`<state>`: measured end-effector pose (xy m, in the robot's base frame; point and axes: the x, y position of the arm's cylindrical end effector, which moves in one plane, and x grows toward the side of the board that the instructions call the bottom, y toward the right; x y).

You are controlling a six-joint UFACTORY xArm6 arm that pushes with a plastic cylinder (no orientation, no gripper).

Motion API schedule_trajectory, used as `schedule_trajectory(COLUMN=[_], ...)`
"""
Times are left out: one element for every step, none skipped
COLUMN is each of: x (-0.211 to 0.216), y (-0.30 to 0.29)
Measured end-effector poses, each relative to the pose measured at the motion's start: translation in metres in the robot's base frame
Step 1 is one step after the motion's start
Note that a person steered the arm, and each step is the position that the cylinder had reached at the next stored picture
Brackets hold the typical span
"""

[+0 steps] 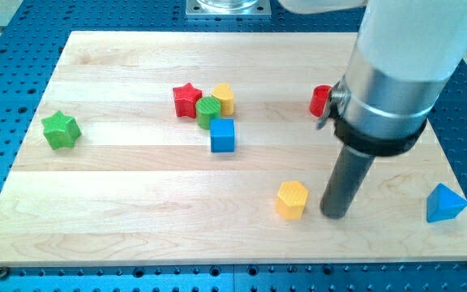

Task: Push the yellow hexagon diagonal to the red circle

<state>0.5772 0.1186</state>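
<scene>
My tip stands on the desk just to the view's right of the yellow hexagon, close beside it though I cannot say for certain whether the two touch. There are no fingers on this arm, only the rod, so nothing is spread or pinched. The red circle sits toward the view's top, almost wholly in view just to the left of the arm's grey collar. The hexagon lies lower and slightly to the view's left of it, well apart. To do the step well, I judge the tip should come round beneath the hexagon and press through its middle, steering it upward to stop at a corner of the circle without bumping it; an off-centre push would likely spin the block aside. Elsewhere, a red star, a green block, a second yellow block and a blue cube cluster near the centre, a green star sits at the view's left, and a blue triangle at the right. The pale wooden board rests on a blue perforated base.
</scene>
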Motion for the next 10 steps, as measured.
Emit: schedule_trajectory(x=[0.029,0.037,0.022,-0.015,-0.022,-0.022,-0.01,0.009,0.018,-0.013], y=[-0.006,-0.029,-0.036,-0.036,-0.036,-0.036,-0.036,-0.038,-0.053,-0.065])
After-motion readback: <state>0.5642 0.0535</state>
